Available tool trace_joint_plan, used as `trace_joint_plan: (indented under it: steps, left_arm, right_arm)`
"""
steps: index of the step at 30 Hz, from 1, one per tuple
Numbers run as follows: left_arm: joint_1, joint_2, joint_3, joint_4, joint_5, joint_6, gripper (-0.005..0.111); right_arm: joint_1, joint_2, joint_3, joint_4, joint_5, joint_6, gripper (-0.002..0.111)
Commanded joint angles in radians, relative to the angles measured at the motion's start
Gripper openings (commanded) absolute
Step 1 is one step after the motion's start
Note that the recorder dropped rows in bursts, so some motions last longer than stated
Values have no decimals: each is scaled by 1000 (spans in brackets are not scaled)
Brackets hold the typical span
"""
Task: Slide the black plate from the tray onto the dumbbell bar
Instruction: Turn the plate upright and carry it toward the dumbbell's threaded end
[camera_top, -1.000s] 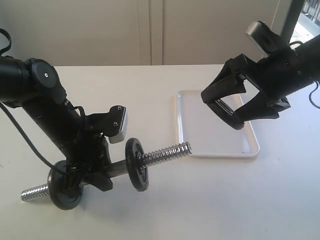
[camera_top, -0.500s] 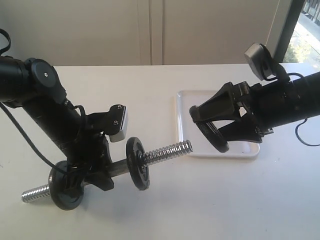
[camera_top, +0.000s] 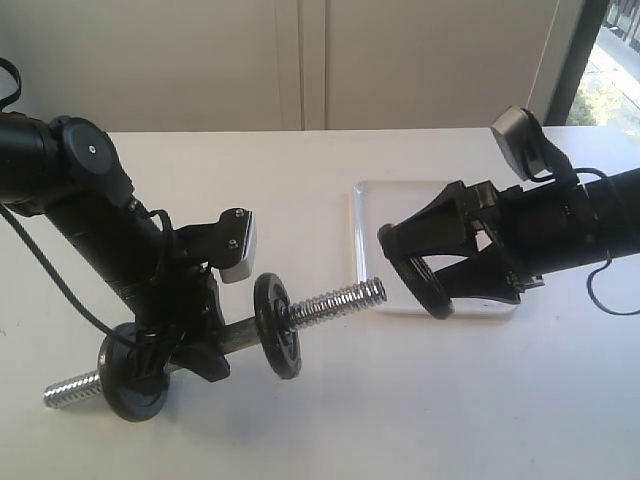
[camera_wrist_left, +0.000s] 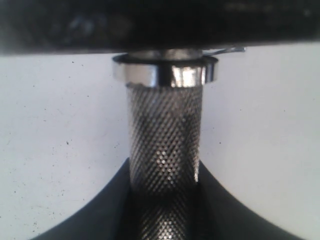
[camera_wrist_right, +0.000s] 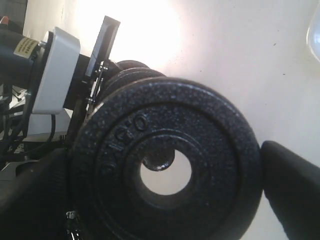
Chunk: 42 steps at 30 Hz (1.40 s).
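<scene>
My left gripper (camera_top: 207, 345) is shut on the grey middle of the dumbbell bar (camera_top: 335, 301) and holds it tilted above the table. Two black discs (camera_top: 275, 326) sit on the bar, one on each side of that grip. In the left wrist view the knurled bar (camera_wrist_left: 165, 140) runs out from between the jaws. My right gripper (camera_top: 425, 272) is shut on the black plate (camera_top: 418, 280), held on edge over the left part of the tray (camera_top: 365, 235), a short gap from the bar's threaded tip. In the right wrist view the black plate (camera_wrist_right: 165, 200) fills the frame, with the bar's tip (camera_wrist_right: 161, 161) showing high in its centre hole.
The white table (camera_top: 450, 400) carries only the tray, whose floor shows nothing on it. A pale wall stands behind, with a window at the far right. The left arm's bulk (camera_top: 90, 200) rises over the table's left side.
My right gripper has carried the black plate from above the tray down and leftward, turning its face toward the bar's threaded end. The left arm and bar have stayed put.
</scene>
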Motion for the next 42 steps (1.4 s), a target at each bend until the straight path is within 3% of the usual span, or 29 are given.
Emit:
trace_joint_plan:
  steps: [1, 18, 42]
  left_arm:
    - [-4, -57, -23, -129, 59, -37, 0]
    - [-4, -57, -23, -129, 57, -58, 0]
    - [-4, -57, -23, -129, 55, -58, 0]
  right_arm:
    - [-1, -18, 1, 78, 36, -17, 0]
    - [5, -18, 7, 78, 8, -19, 0]
    - [46, -18, 105, 269, -66, -66, 0]
